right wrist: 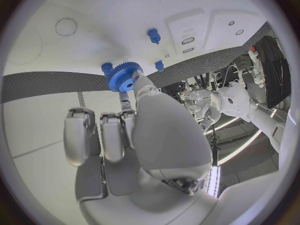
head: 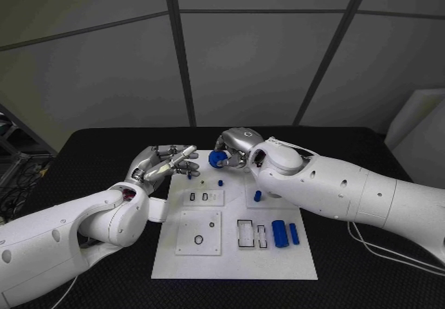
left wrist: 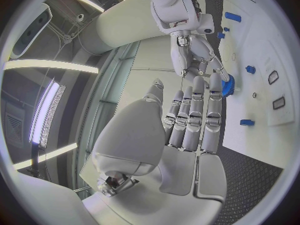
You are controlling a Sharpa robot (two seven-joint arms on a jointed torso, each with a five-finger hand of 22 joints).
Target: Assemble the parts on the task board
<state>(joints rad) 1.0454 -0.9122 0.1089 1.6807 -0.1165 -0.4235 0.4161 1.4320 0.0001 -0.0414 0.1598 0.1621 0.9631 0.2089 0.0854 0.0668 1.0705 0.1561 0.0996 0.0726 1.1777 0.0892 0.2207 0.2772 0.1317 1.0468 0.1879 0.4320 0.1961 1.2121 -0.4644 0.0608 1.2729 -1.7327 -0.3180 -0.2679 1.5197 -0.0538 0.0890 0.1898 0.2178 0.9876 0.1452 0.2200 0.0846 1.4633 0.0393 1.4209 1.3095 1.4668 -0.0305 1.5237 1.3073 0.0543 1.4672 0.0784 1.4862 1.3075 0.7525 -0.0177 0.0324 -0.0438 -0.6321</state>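
Note:
My right hand [head: 235,147] hovers over the far edge of the white task board [head: 232,257] and pinches a blue gear [head: 218,159] between thumb and a finger. The right wrist view shows the gear [right wrist: 125,76] at the fingertips, above the board's far edge. My left hand [head: 165,162] is raised just left of it, fingers straight and side by side, holding nothing. In the left wrist view those fingers [left wrist: 194,117] point toward the right hand [left wrist: 199,52] and its gear [left wrist: 228,85]. A blue peg [head: 257,196] stands on the board.
Two long blue parts [head: 285,233] lie at the board's right side beside rectangular slots [head: 245,233]. A small blue peg [head: 220,183] stands near the far edge. A plate with a ring hole [head: 199,239] sits at the left. The black table [head: 371,277] surrounds the board.

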